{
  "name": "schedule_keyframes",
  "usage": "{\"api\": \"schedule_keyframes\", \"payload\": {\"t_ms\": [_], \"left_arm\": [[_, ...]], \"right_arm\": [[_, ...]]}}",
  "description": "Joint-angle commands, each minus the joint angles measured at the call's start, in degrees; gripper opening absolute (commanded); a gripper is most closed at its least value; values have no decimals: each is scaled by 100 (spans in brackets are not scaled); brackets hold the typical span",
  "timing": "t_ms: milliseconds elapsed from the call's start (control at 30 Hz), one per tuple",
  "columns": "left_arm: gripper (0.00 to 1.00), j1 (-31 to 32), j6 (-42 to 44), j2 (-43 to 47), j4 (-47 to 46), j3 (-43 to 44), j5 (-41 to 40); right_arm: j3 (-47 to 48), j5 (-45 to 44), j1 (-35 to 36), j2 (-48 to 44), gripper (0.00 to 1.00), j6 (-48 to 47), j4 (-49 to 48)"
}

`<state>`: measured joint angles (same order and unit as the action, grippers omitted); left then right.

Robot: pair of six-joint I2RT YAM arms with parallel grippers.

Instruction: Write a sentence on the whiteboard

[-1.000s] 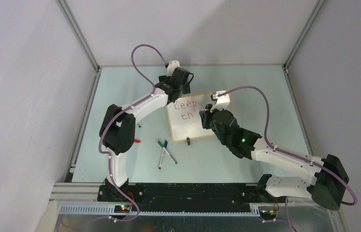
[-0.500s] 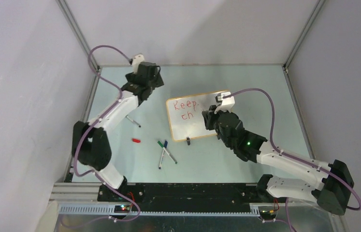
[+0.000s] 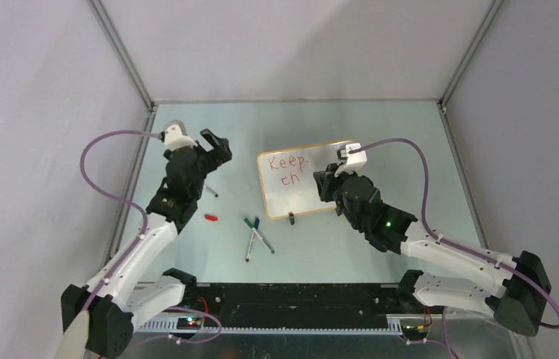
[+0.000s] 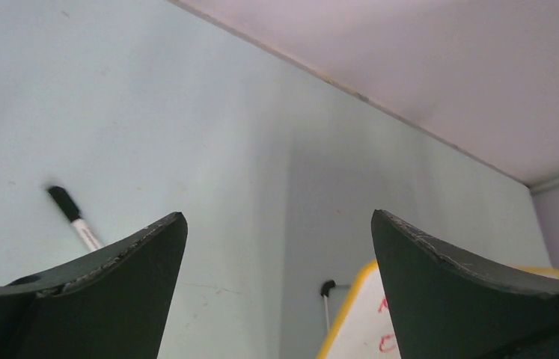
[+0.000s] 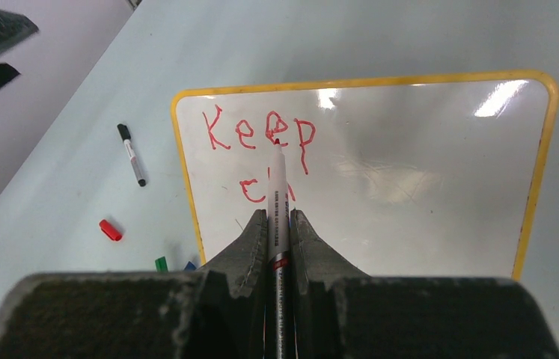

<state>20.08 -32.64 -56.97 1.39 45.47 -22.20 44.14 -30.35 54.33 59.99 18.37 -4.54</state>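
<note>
Jaws of right gripper on marker

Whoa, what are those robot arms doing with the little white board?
The right arm has its jaws shut on a red-tipped marker, pointed at the whiteboard. The red sentence reads just "Keep" with "ch" below, so it isn't finished. The left arm hangs beside the board, jaws open and empty. Spare markers lie on the table.

A pale green surface carries the whiteboard near its middle. Left of the board lie a small red cap, two crossed markers and a black-capped marker.
</note>
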Motion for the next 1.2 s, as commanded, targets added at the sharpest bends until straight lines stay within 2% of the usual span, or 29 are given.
{"api": "schedule_keyframes", "payload": {"t_ms": [0, 133, 233, 300, 400, 500, 600, 767, 933, 1167], "left_arm": [[99, 10, -336, 36, -705, -374, 919], [99, 9, -104, 34, 402, -122, 855], [99, 8, 124, 207, 365, -283, 1062], [99, 7, 8, 301, 171, -467, 1087], [99, 5, 344, 302, -855, -935, 1633], [99, 5, 184, 177, -1598, -1183, 1954], [99, 5, -55, 6, -1636, -1063, 2035], [92, 7, -46, -406, -1973, -1052, 2431], [78, 7, -169, -780, -2596, -1156, 2907], [71, 185, -314, -1381, -3037, -964, 3068]], "right_arm": [[-4, 8, 21, -78, 0, 22, -194], [-2, 16, 14, -99, 0, 47, -166], [-3, 43, 12, -82, 0, 104, -168], [-3, 91, -1, -45, 0, 126, -197], [-2, 136, -18, 24, 0, 95, -236], [-2, 155, -31, 80, 0, 81, -263], [-2, 197, -29, 105, 0, 68, -286], [-2, 229, -28, 164, 0, 74, -332], [-2, 269, -23, 131, 0, 91, -314], [-2, 306, -19, 95, 0, 121, -268]]}}
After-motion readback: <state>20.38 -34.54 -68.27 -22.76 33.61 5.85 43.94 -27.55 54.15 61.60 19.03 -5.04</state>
